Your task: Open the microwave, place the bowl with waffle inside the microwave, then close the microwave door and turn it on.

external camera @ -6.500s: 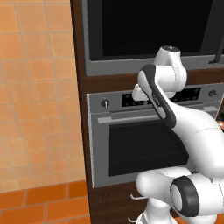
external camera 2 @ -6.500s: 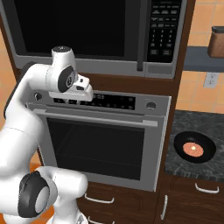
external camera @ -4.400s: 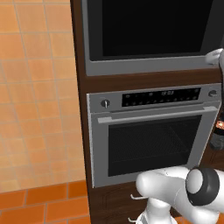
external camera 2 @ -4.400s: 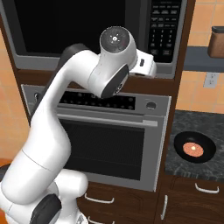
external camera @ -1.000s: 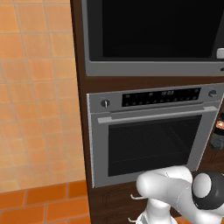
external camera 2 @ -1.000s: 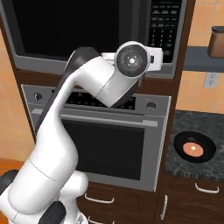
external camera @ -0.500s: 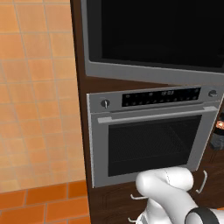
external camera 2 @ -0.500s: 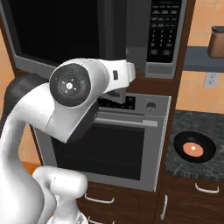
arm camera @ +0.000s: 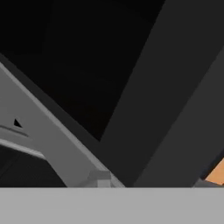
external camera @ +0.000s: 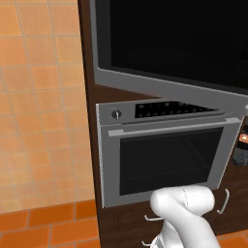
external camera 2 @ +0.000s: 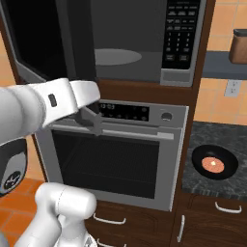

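Observation:
The microwave (external camera 2: 179, 34) stands open, and its grey cavity shows the round turntable plate (external camera 2: 118, 56). The microwave door (external camera 2: 43, 38) is swung out to the left; its black glass and grey lower edge (external camera: 164, 87) span the top of the left base view. My gripper (external camera 2: 96, 126) hangs at the end of the white arm, just below the door's free edge. In the hand view the gripper (arm camera: 151, 183) is closed, with its fingertips together at the door's lower edge. The black bowl (external camera 2: 214, 164) with the waffle sits on the dark counter at the right.
The silver oven (external camera 2: 120, 159) with its bar handle and knobs fills the cabinet under the microwave. A brown container (external camera 2: 239, 46) stands on a shelf at the upper right. An orange tiled wall (external camera: 38, 106) lies left of the cabinet.
The microwave door has gone from shut to wide open, swinging left. My arm swept from the door's right side across to the left with the handle.

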You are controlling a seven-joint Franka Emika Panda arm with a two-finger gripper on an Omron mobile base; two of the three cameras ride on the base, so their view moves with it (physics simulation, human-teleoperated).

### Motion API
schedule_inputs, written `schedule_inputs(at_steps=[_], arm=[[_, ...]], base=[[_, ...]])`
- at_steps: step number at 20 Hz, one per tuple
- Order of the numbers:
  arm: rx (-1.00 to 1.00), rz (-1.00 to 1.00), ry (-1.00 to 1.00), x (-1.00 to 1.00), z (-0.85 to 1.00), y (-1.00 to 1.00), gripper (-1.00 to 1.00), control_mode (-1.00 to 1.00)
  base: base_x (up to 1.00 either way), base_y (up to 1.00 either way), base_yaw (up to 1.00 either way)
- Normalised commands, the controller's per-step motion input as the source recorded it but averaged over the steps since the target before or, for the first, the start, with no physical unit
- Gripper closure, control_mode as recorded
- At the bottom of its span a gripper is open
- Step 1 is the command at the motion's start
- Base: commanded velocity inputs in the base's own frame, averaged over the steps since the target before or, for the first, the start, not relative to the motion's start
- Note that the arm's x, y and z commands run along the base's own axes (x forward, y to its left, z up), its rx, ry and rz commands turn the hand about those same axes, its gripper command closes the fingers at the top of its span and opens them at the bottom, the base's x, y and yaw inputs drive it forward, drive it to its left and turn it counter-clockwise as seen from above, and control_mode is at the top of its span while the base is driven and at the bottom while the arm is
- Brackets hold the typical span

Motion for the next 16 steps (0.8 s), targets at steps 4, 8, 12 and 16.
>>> schedule_inputs(at_steps=[4,8,12,16], arm=[[-0.29,-0.11,0.14,-0.19,0.00,1.00,-1.00,-1.00],[-0.10,-0.04,0.02,-0.66,-0.03,0.46,-1.00,-1.00],[0.13,-0.04,0.00,-1.00,-0.12,-0.44,-1.00,-1.00],[0.31,-0.08,0.05,-1.00,-0.11,-0.82,-1.00,-1.00]], base=[[0.00,0.00,0.00],[0.00,0.00,0.00],[0.00,0.00,0.00],[0.00,0.00,0.00]])
